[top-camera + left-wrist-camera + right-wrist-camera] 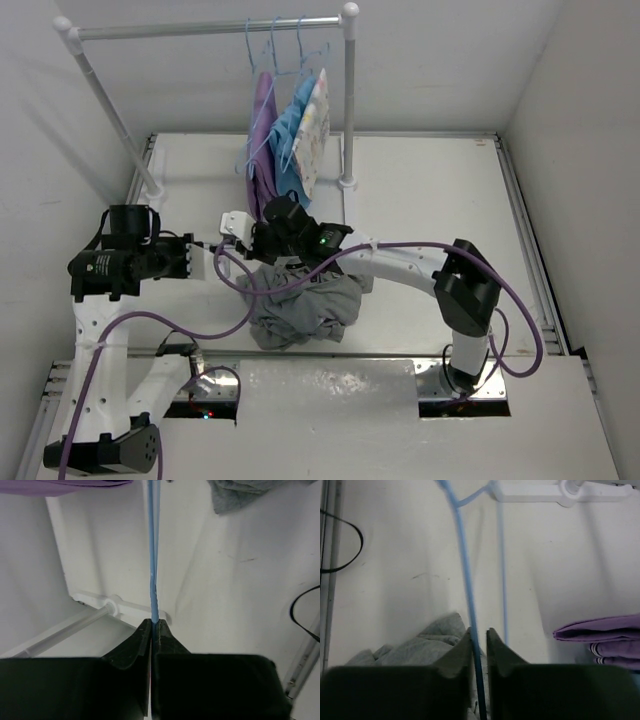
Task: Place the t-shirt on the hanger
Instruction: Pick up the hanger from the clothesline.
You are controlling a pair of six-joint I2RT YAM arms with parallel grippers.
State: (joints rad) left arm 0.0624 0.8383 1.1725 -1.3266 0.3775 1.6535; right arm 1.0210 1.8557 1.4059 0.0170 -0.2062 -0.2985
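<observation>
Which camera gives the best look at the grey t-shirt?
The top view: it shows nearly the whole crumpled t-shirt. The left wrist view catches just a corner, the right wrist view just a few folds.

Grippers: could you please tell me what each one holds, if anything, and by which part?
Left gripper pinches the hanger by a thin frame bar. Right gripper straddles another stretch of it; whether it grips cannot be told.
</observation>
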